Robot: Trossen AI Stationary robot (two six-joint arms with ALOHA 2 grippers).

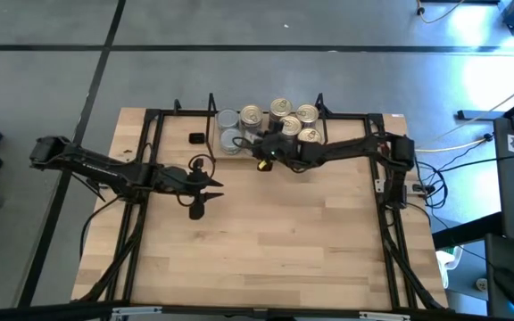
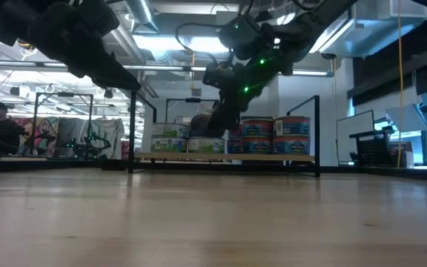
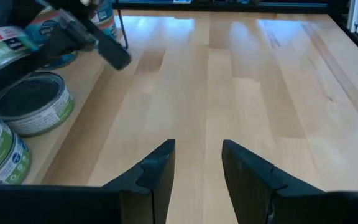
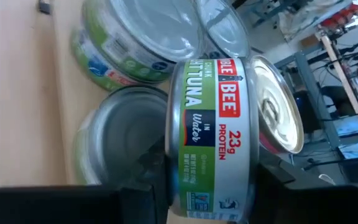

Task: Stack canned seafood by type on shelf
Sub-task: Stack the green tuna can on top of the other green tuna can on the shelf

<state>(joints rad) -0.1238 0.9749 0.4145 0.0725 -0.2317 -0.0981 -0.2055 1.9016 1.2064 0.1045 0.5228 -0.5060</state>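
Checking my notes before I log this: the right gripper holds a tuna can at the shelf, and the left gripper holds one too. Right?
Not quite. The left gripper is open and empty over bare table, per the left wrist view. The right gripper does hold a tuna can at the shelf.

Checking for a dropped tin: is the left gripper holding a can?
No: the left gripper hangs open over bare table, nothing between its fingers.

Overhead looks down; low looks level; both share shelf [image 1: 239,114].

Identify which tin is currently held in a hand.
The green-labelled tuna tin clamped in the right hand at the shelf; the others sit on it untouched.
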